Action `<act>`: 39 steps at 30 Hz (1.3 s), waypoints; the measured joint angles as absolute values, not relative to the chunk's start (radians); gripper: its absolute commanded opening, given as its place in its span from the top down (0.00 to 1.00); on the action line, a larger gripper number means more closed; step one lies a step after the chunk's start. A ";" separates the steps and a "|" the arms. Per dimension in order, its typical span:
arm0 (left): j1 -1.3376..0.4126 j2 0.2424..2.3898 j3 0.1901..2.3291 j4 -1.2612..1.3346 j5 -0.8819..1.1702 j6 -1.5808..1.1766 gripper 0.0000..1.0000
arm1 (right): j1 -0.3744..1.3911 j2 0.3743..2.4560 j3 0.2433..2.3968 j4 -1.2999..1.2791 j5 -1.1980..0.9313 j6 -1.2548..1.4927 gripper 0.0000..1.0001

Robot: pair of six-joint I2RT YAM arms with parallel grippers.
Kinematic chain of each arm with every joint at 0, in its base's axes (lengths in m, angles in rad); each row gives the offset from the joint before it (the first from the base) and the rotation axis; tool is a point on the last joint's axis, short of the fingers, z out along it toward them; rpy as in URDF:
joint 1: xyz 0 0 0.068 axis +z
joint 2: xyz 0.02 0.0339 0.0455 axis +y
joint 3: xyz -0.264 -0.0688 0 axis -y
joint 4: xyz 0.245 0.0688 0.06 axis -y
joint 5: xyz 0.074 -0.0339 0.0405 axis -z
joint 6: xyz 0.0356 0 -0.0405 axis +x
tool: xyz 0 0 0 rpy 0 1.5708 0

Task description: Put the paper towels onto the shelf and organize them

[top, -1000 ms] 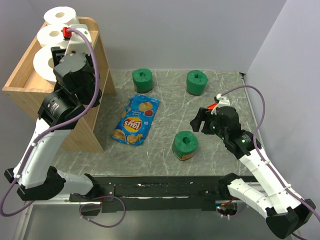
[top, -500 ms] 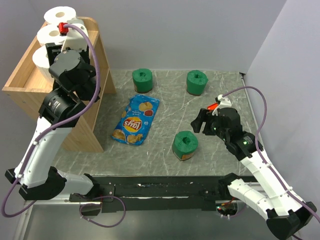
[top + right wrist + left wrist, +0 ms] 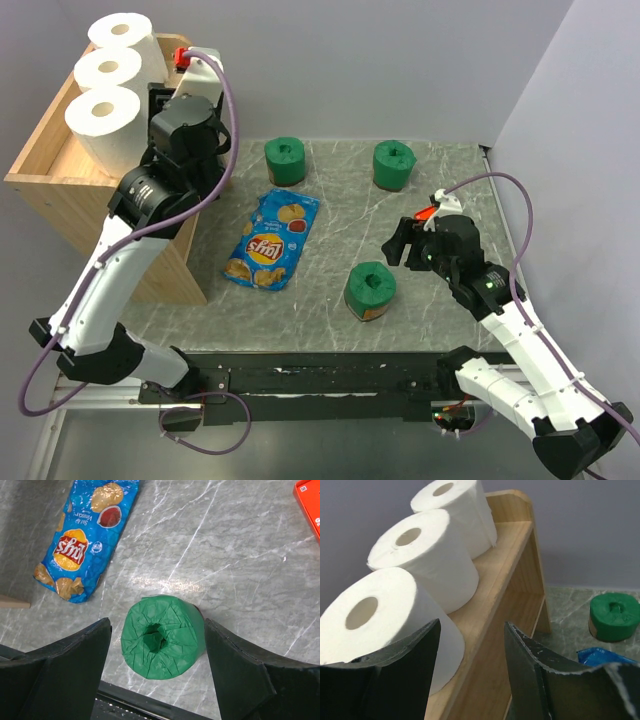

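Done: three white rolls (image 3: 103, 115) stand on end in a row in the top tray of the shelf (image 3: 45, 185) — by my reckoning, half the job.
Left to do: three green rolls sit on the table off the shelf's right side; none is on the shelf yet.
Green rolls: the closest green roll (image 3: 286, 160) is just past the shelf's right panel. The back green roll (image 3: 394, 164) is farther right. The front green roll (image 3: 370, 290) is also farther right, toward the arm bases.
Left gripper (image 3: 472, 630): its fingers are apart with nothing between them. It is poised over the shelf's right rim, with the nearest white roll beside its left finger; I cannot tell whether they touch.
Right gripper (image 3: 157, 625): its fingers are spread wide and hold nothing. It is well to the right of the shelf and above the front green roll — in the wrist view the roll sits centred in the gap, apart from both fingers.
Chip bag (image 3: 272, 238): it lies flat between the shelf and the front green roll.
Next, likely: the left gripper moves on along the shelf while the right gripper stays above the front green roll.
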State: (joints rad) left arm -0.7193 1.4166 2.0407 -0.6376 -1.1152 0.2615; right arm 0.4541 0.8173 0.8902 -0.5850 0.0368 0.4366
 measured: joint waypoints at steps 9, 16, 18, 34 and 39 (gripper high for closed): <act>-0.549 1.436 2.017 -0.746 -1.015 0.107 0.43 | 0.454 0.820 0.890 -0.587 0.036 0.429 0.22; -0.471 1.415 1.951 -0.774 -0.980 0.039 0.43 | 0.454 0.835 0.890 -0.587 0.033 0.429 0.22; -0.460 1.413 1.942 -0.777 -0.974 0.032 0.43 | 0.454 0.843 0.890 -0.587 0.029 0.429 0.22; -0.442 1.397 1.948 -0.809 -0.919 -0.008 0.30 | 0.455 0.858 0.890 -0.586 0.009 0.430 0.22; -0.473 1.391 2.011 -0.843 -0.812 -0.031 0.11 | 0.456 0.859 0.890 -0.588 -0.008 0.448 0.22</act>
State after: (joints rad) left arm -0.4732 1.3914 2.0106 -0.8433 -0.8120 -0.0315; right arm 0.4557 0.8585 0.8902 -0.5880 -0.0082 0.4480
